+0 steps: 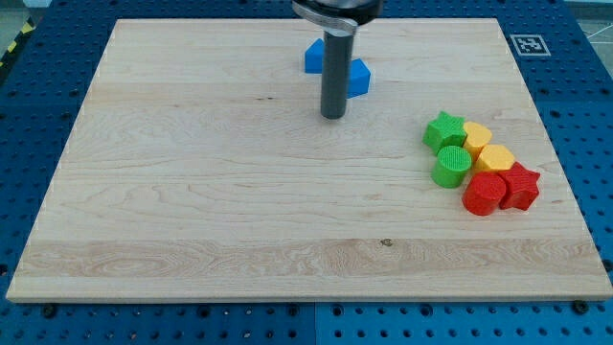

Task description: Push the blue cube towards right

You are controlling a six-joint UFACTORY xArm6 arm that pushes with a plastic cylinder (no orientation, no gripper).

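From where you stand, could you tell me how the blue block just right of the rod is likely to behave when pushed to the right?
The blue block looks rigid and low with flat faces, so it should probably slide rather than roll or tip. The wooden board looks smooth, so little sticking seems likely. My tip sits toward its bottom-left corner, so an off-centre push might turn it.

Blue blocks (356, 79), green star (443, 128), yellow blocks (477, 135), red blocks (485, 194), pale wood board (192, 192)

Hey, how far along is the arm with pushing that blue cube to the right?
Nothing looks done yet: two blue blocks sit near the view's top centre, partly hidden by the rod, far from the green, yellow and red blocks at the right. In hand: my tip sits just below the blue pair; contact can't be judged. Left: the whole push rightward across the wooden board.
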